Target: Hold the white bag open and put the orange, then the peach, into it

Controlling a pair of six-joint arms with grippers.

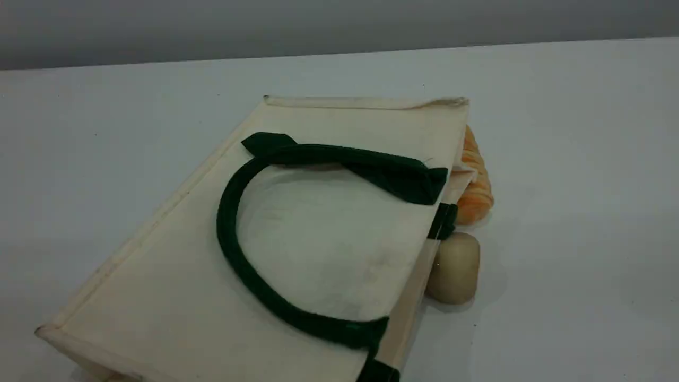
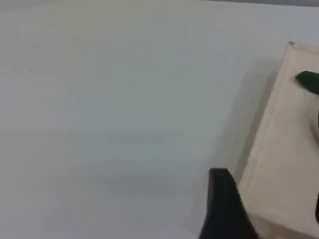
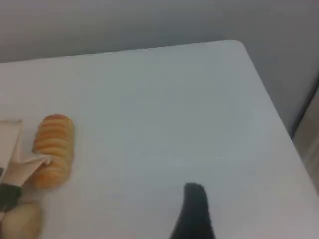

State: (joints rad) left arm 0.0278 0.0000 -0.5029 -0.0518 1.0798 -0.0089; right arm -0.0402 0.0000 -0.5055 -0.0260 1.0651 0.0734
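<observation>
Striped bread roll (image 1: 473, 180) and beige lump (image 1: 454, 269) touch the white bag's (image 1: 329, 239) mouth.

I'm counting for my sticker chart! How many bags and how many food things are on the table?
Bags: 1, the white bag
Food things: 2, the striped bread roll and the beige lump
Total: 3

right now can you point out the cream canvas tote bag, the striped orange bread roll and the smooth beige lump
cream canvas tote bag (image 1: 329, 249): scene view, flat upper side panel
striped orange bread roll (image 3: 54, 149): right wrist view, ridged top
smooth beige lump (image 1: 455, 268): scene view, rounded side
</observation>
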